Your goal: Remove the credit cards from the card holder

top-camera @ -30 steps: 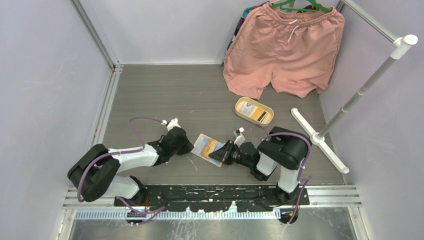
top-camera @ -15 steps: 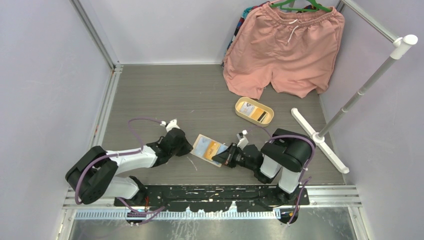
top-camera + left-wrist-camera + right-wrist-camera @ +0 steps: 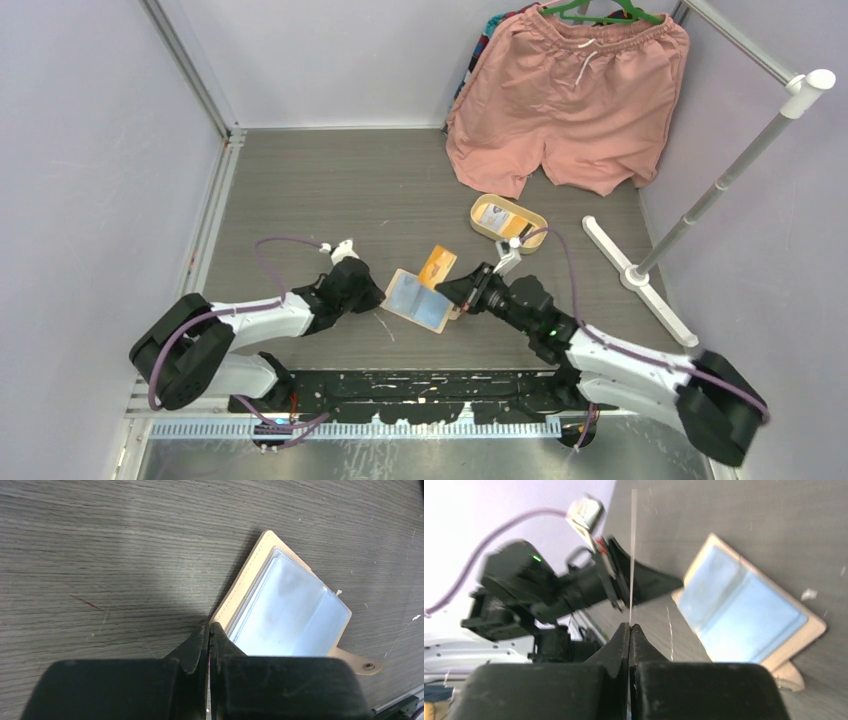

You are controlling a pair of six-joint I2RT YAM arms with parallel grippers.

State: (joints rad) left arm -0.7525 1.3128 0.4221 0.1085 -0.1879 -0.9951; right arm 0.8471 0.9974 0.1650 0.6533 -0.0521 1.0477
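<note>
**Card.** The orange-yellow credit card (image 3: 437, 265) is out of the card holder (image 3: 418, 301) and is held just beyond the holder's far edge. The right jaws are closed flat on one edge of it. In the right wrist view the card shows edge-on as a thin straight line rising from the tips.

Judged handling: light, stiff, smooth plastic. It is likely to pivot or slip in a shallow pinch, so grip it squarely across an edge.

**Holder.** The card holder lies open, pockets up, close to the near edge of the bench (image 3: 330, 190), about midway between the left and right edges. Its pale blue pockets (image 3: 287, 612) show no card that can be made out.

Judged handling: soft and light, so it will slide unless held down.

The left jaws are closed tip to tip at the holder's corner. Whether they pinch the leather cannot be told.

**Surroundings.** An oval tray (image 3: 475, 213) nearer the far right corner holds other cards (image 3: 507, 222).

**Markings.** No brand or writing is legible on any item.
</note>
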